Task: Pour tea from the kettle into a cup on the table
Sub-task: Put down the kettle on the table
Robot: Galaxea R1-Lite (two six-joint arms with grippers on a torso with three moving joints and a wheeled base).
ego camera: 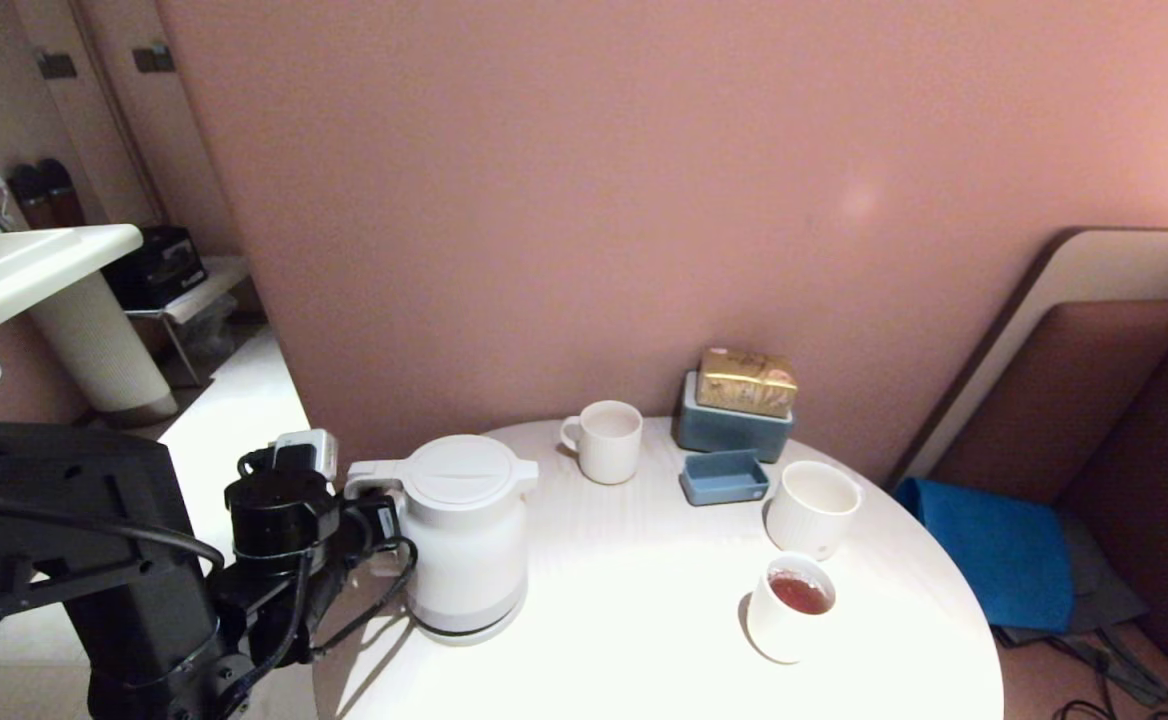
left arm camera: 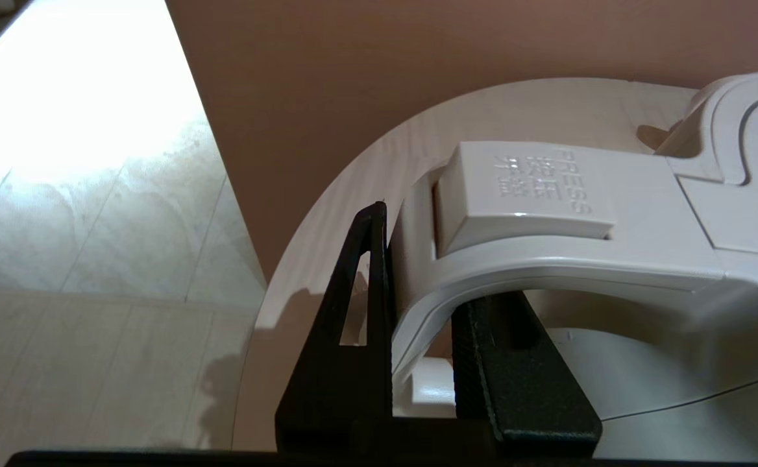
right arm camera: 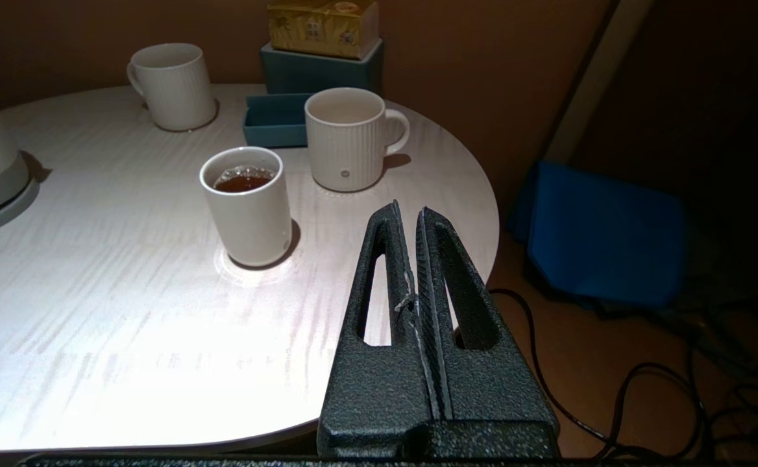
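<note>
Standing at frame centre, round white table [ego camera: 644,560] against pink wall [ego camera: 644,200], kettle [ego camera: 464,540] upright, handle clamped by left gripper [left arm camera: 418,311], tea [ego camera: 800,593] in cup [ego camera: 789,610], sink [ego camera: 14,270] upper left, right gripper [right arm camera: 413,220] closed, empty.

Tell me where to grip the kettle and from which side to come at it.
Grip the kettle by its loop handle, coming from the side away from the cups. The handle juts that way; the body is too wide. The left gripper is already shut on it there.
</note>
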